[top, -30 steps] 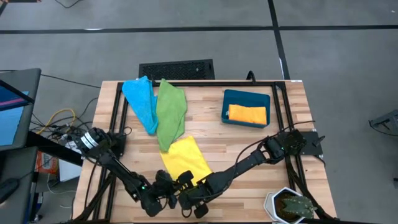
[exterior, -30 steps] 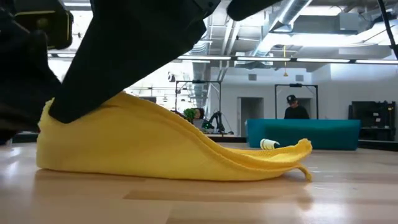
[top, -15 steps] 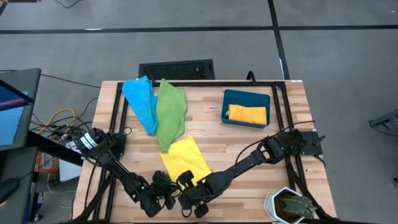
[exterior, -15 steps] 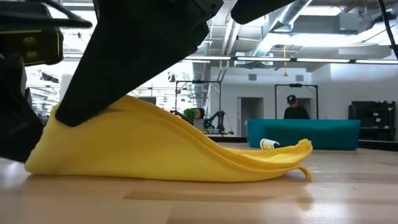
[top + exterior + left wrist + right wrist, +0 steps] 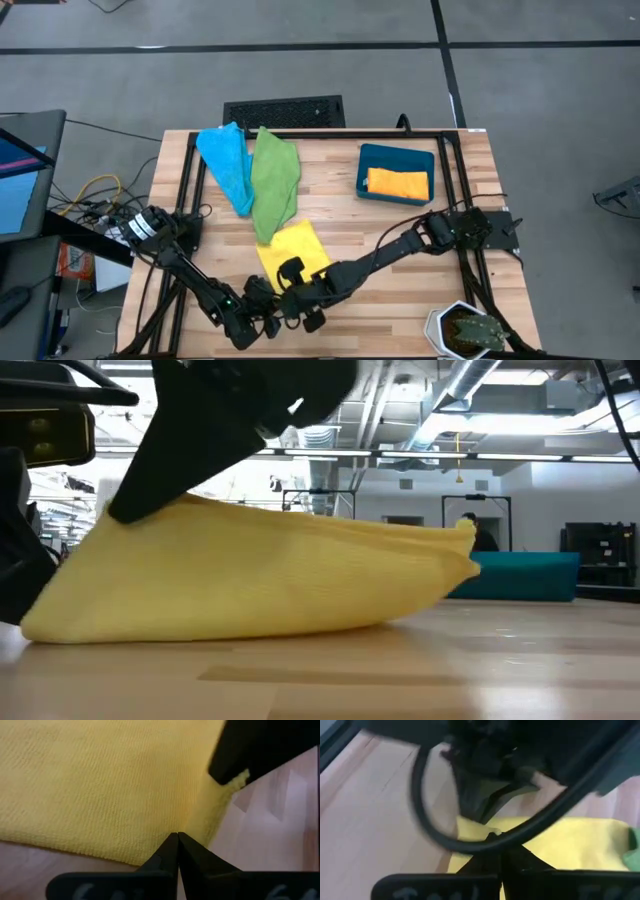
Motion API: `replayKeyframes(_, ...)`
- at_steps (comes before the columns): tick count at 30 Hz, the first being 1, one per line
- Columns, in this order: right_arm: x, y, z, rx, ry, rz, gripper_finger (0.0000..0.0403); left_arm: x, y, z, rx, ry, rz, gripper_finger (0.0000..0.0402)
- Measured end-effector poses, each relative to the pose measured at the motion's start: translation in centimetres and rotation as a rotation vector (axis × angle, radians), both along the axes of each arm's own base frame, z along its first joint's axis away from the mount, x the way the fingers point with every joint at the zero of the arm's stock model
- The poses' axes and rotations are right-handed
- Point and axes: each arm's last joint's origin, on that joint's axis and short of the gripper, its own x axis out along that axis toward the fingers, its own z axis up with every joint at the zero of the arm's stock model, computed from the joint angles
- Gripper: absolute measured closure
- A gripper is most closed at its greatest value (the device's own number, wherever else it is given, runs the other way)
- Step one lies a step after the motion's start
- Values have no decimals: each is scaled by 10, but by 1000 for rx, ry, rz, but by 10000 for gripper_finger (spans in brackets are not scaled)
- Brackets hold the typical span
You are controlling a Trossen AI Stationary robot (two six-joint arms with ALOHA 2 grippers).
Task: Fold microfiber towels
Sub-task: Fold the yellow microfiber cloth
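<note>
A yellow towel (image 5: pixel 291 247) lies near the table's front edge, humped up in the low view (image 5: pixel 250 580). My left gripper (image 5: pixel 262 296) is shut at its near left corner, low at the table. Just right of it, my right gripper (image 5: pixel 296 278) is shut on the towel's near edge, raised above the table. The towel's far part rests flat on the wood. A light blue towel (image 5: pixel 225 160) and a green towel (image 5: pixel 275 185) lie crumpled at the far left, the green one's near tip touching the yellow towel. My left gripper (image 5: pixel 177 836) has its shut fingertips on the yellow towel's near left corner (image 5: pixel 165 851), slanting down from the table's left. That corner (image 5: pixel 35 625) lies on the table. How much cloth lies between the fingers cannot be seen. My right gripper (image 5: pixel 501 839) pinches the towel's near edge at a small tip of cloth (image 5: pixel 242 778) between its two fingers, slanting down from the right. The held part (image 5: pixel 135 515) is lifted clear of the table, and the cloth slopes down from it on both sides.
A dark teal bin (image 5: pixel 372 158) at the far right holds a folded orange towel (image 5: pixel 398 183). A potted plant (image 5: pixel 465 330) stands at the near right corner. Black frame rails (image 5: pixel 300 134) run along the table's far, left and right sides.
My right gripper has gone up and toward the table's far left, taking the yellow towel's near edge with it. The towel's near right part, which was already humped, has lifted higher. The left corner has sunk onto the table.
</note>
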Motion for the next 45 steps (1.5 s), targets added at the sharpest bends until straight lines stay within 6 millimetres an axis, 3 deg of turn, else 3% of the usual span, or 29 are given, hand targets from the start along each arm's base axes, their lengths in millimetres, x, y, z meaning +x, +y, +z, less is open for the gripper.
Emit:
replayKeyframes(8, 11, -12, 4, 51, -49, 51, 388, 0, -2, 3, -14, -11, -18, 401)
replayKeyframes(21, 24, -26, 11, 79, -136, 59, 383, -2, -1, 29, 19, -30, -106, 401)
replayKeyframes(33, 24, -25, 11, 114, -128, 60, 380, -14, 6, 28, 48, 189, -232, 401)
replayKeyframes(39, 31, -25, -8, 135, -125, 52, 384, -15, 7, 30, 53, 197, -249, 401)
replayKeyframes(45, 35, -26, -7, 146, -174, 53, 378, -17, 9, 35, 64, 204, -261, 401)
